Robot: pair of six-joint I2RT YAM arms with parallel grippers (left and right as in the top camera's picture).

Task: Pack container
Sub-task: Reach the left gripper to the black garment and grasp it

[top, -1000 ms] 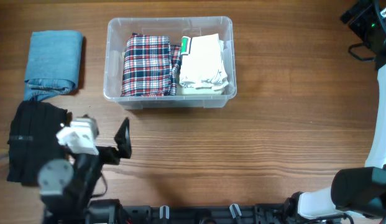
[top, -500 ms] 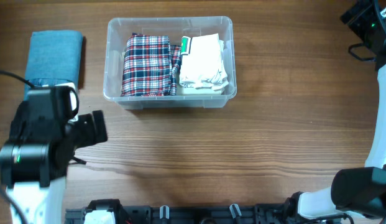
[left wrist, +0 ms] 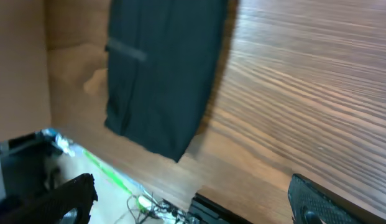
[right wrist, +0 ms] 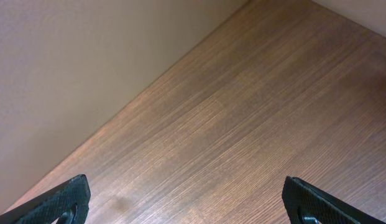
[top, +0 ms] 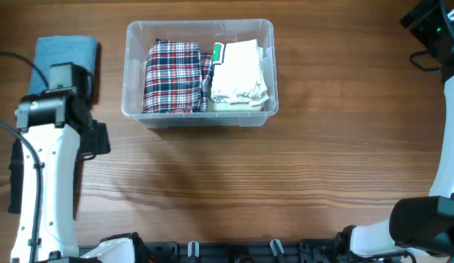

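1. Wood-grain brown desk (top: 322, 146) fills the overhead view, with a dark rail (top: 234, 250) of fittings along its 6 o'clock edge.
2. The container (top: 199, 121) stands upright toward 11 o'clock from the desk's centre, its top open and its walls clear.
3. Inside it, a folded plaid garment (top: 172, 77) fills the 9 o'clock half. A folded white garment (top: 240, 77) fills the 3 o'clock half, and the two touch along the middle. A small green tag (top: 218, 52) shows at the white one's 11 o'clock corner.
4. A folded blue garment (top: 66, 50) lies on the desk at 10 o'clock, outside the container and apart from it. The left arm (top: 47, 190) covers its 6 o'clock end.
5. A black garment (left wrist: 161, 74) lies flat on the desk at 8 o'clock. In the overhead view the left arm hides most of it. In the left wrist view it sits toward 12 o'clock.
6. The left end effector (left wrist: 189, 202) has its fingers spread fully wide with nothing between them. It hangs over bare wood near the black garment without touching it.
7. The right end effector (right wrist: 189, 202) is likewise wide open and empty, over bare desk beside a pale wall (right wrist: 74, 68). The right arm (top: 447, 168) stands at the 3 o'clock edge, well apart from the container.
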